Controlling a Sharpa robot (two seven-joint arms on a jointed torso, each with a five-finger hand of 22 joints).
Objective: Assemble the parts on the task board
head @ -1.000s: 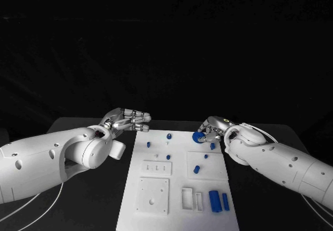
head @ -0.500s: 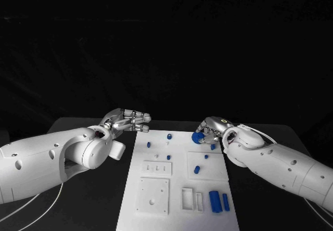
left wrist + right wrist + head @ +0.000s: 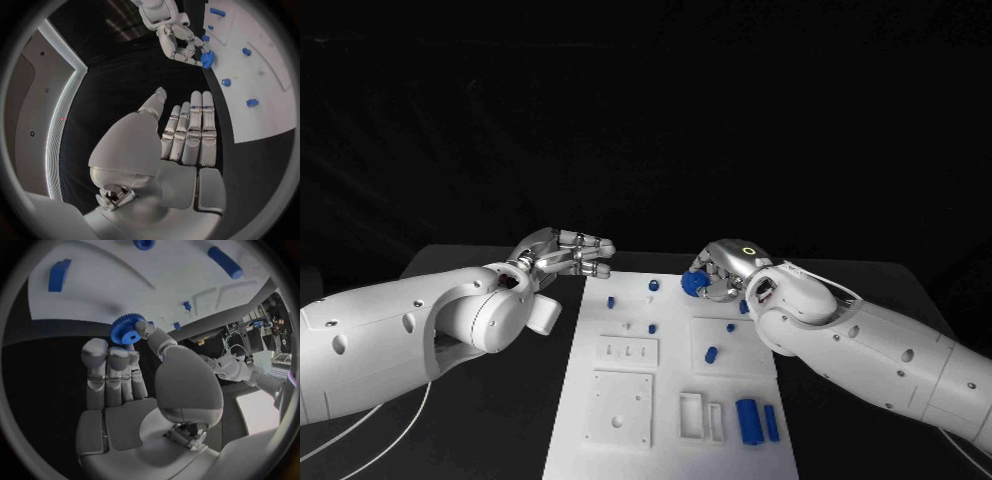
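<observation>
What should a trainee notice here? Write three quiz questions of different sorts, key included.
1. True or false: the right hand holds a blue gear.
2. Which hand holds nothing? A) left B) right
3. Fill in: the gear is over the board's ___ end, from the robot.

Key: 1 true. 2 A: the left hand has nothing in its fingers. 3 far.
</observation>
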